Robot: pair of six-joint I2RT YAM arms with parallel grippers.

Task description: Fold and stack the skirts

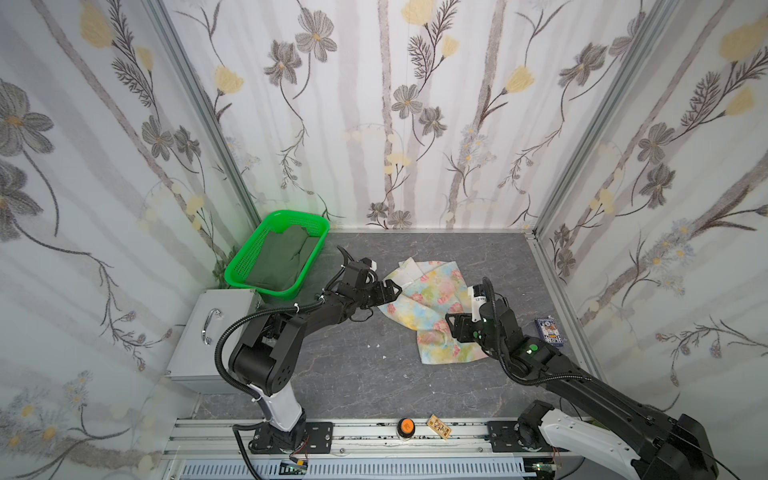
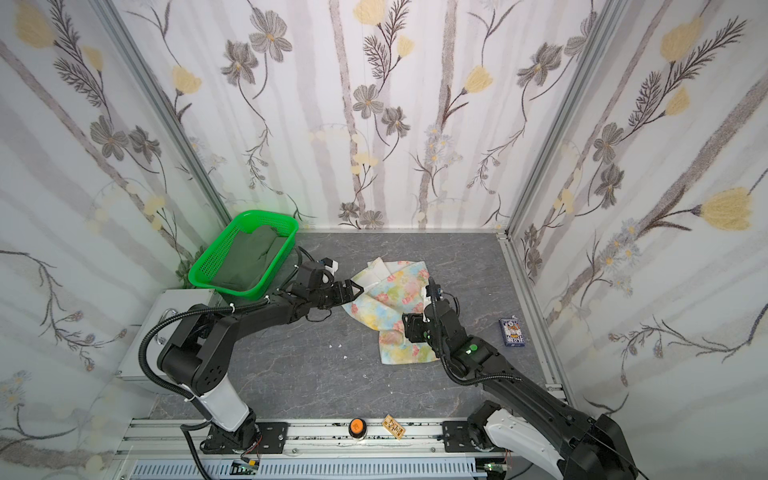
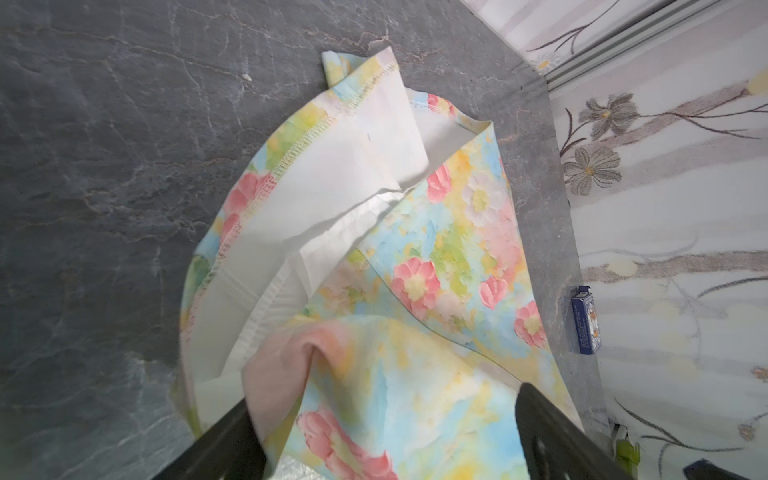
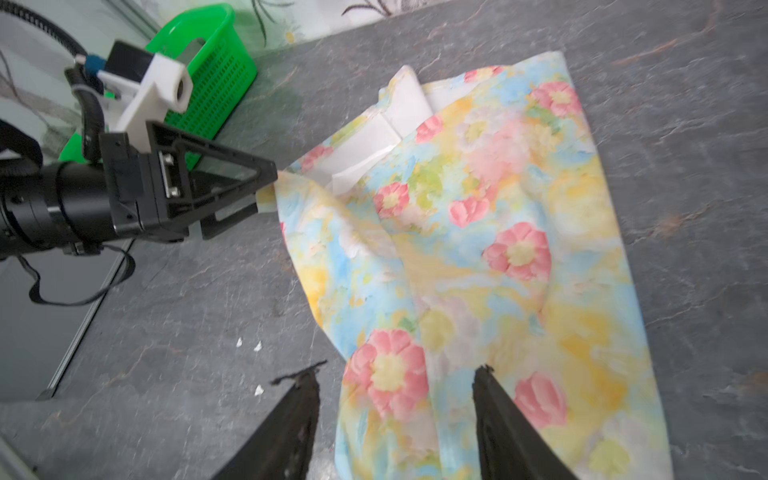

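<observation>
The flowered skirt (image 1: pixel 432 307) lies rumpled in the middle of the bench (image 1: pixel 332 374), white lining showing at its far end, not yet folded. The left hand (image 3: pixel 384 395) stands wide open astride one edge. The right hand (image 4: pixel 399 369) is open over the near hem. They are probably placed to take opposite ends and spread it flat. The green skirt (image 1: pixel 282 259) lies in the basket (image 1: pixel 291 216)

Matt cloth skirt (image 1: pixel 432 301), glossy plastic basket (image 1: pixel 245 259)

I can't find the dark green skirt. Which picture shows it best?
Both top views: they look down into the green basket, where the olive skirt lies. The right wrist view shows only the basket's outer wall; the left wrist view shows neither.
</observation>
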